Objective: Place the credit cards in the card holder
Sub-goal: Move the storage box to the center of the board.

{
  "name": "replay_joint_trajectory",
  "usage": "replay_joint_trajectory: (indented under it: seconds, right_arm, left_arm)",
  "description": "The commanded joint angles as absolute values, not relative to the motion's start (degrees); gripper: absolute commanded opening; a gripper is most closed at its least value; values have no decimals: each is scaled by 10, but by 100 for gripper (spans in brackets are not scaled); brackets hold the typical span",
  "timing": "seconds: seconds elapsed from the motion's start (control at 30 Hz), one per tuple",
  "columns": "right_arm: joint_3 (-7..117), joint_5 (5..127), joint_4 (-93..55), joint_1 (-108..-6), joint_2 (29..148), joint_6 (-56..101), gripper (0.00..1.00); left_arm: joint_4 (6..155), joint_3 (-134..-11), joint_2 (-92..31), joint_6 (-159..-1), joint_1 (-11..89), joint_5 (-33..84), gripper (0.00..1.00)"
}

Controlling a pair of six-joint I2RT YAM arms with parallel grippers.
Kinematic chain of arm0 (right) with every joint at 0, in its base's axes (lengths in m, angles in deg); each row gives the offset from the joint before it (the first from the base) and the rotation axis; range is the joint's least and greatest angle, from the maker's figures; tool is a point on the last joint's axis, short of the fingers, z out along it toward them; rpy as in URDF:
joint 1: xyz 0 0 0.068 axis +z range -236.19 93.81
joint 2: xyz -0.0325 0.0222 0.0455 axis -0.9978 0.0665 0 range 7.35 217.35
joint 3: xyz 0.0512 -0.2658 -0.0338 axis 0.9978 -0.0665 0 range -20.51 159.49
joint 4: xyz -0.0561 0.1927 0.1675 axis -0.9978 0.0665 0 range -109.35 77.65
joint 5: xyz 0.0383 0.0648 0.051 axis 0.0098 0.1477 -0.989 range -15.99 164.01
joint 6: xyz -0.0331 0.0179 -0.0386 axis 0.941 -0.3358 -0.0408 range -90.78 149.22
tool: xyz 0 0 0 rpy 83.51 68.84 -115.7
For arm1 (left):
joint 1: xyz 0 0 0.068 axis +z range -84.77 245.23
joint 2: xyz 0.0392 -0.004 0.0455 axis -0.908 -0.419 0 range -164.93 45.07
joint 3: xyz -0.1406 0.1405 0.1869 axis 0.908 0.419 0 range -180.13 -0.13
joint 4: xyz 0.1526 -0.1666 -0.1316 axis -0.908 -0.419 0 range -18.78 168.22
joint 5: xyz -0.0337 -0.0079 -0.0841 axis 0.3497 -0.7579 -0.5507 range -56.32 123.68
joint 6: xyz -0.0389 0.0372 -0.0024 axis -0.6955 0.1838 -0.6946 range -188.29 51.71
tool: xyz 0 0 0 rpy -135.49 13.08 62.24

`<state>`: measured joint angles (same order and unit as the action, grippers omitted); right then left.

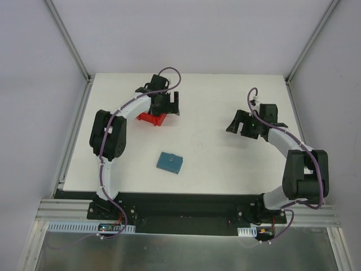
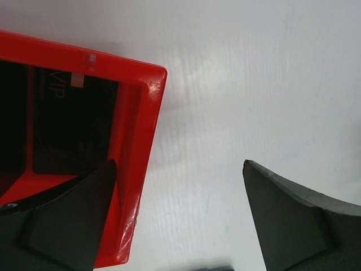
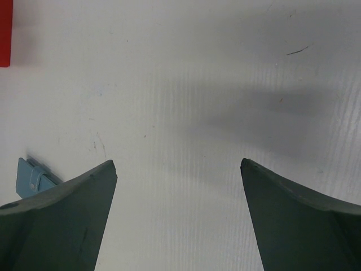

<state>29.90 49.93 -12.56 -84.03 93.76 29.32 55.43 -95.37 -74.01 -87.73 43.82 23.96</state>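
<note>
A dark credit card (image 2: 70, 127) with pale "VIP" lettering lies inside a red bin (image 2: 142, 118); part of another dark card shows beside it. My left gripper (image 2: 179, 162) hangs open over the bin's corner, one finger (image 2: 73, 220) above the bin wall and the other over bare table. From above, the left gripper (image 1: 164, 107) covers most of the red bin (image 1: 148, 119). The teal card holder (image 1: 170, 162) lies closed on the table, nearer the arm bases. My right gripper (image 1: 241, 125) is open and holds nothing, well to the right. The right wrist view catches an edge of the card holder (image 3: 31, 178) beside the right gripper (image 3: 177, 161).
The white table (image 1: 214, 164) is bounded by grey walls and aluminium rails left, right and at the front. A corner of the red bin (image 3: 5, 34) shows at the upper left of the right wrist view.
</note>
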Motion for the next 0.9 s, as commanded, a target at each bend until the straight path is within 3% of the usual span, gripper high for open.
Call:
replay_joint_trajectory:
  seconds: [0.0, 0.53, 0.87]
  right_arm:
    - [292, 495, -128, -847, 901, 299, 94]
    - [275, 507, -132, -850, 859, 254, 93]
    - [277, 501, -134, -852, 842, 225, 93]
  left_arm:
    - [556, -932, -690, -922, 397, 216, 92]
    - [561, -952, -690, -990, 283, 226, 94]
    - [561, -958, -636, -952, 271, 276, 98]
